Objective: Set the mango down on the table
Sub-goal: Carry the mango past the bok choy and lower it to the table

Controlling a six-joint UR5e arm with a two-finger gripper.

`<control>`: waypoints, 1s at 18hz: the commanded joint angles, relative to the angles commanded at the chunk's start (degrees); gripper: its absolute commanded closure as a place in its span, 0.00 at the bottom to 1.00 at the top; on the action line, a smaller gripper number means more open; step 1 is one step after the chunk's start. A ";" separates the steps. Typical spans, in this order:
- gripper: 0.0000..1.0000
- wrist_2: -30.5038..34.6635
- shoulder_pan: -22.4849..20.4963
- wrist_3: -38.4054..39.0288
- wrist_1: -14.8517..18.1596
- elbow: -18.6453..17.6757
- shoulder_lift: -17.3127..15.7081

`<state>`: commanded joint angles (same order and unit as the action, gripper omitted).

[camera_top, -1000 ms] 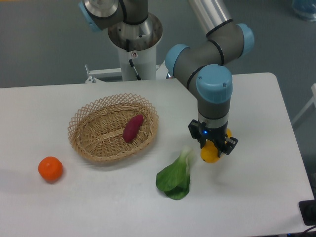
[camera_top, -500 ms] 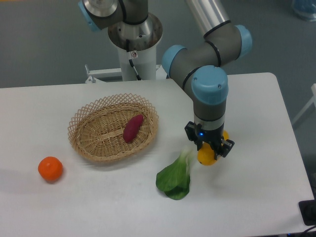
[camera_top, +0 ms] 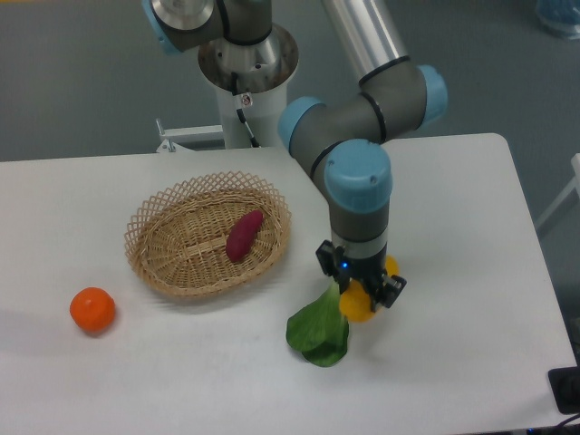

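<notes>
The mango [camera_top: 359, 305] is a yellow-orange fruit held in my gripper [camera_top: 361, 294], which is shut on it and points straight down. Most of the mango is hidden by the fingers; its lower end and a bit of its far side show. It hangs well above the white table [camera_top: 471, 272], at the right edge of a green leafy vegetable [camera_top: 319, 328]. The mango does not touch the tabletop.
A woven wicker basket [camera_top: 159, 263] left of centre holds a purple-red sweet potato [camera_top: 244, 236]. A round orange [camera_top: 92, 310] lies at the front left. The robot base [camera_top: 247, 82] stands behind the table. A dark object [camera_top: 566, 390] sits at the front right corner.
My gripper has moved left and slightly toward the front with the mango in it, from right of the leafy vegetable to its right edge.
</notes>
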<state>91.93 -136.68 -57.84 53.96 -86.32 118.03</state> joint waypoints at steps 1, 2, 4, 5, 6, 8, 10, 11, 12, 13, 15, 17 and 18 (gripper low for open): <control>0.63 0.09 0.62 0.88 -0.09 0.53 0.79; 0.63 0.09 0.97 1.41 -0.17 1.06 1.32; 0.63 0.00 1.85 2.64 -0.35 2.20 2.64; 0.62 -0.08 2.46 4.04 -0.35 2.99 3.34; 0.62 -0.17 3.25 5.45 -0.35 3.69 4.22; 0.61 -0.26 5.10 7.47 -0.35 4.66 5.63; 0.61 -0.26 6.68 8.79 -0.35 5.46 6.77; 0.60 -0.26 7.47 9.23 -0.35 5.55 7.21; 0.59 -0.26 8.00 9.24 -0.35 5.46 7.30; 0.58 -0.44 8.53 9.24 -0.35 5.46 7.39; 0.55 -0.35 9.58 10.20 -0.35 5.28 7.83; 0.54 -0.26 10.29 11.96 -0.35 5.28 8.44; 0.51 -0.26 10.55 12.22 -0.35 5.28 8.53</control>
<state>91.67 -126.13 -45.62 53.61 -81.04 126.56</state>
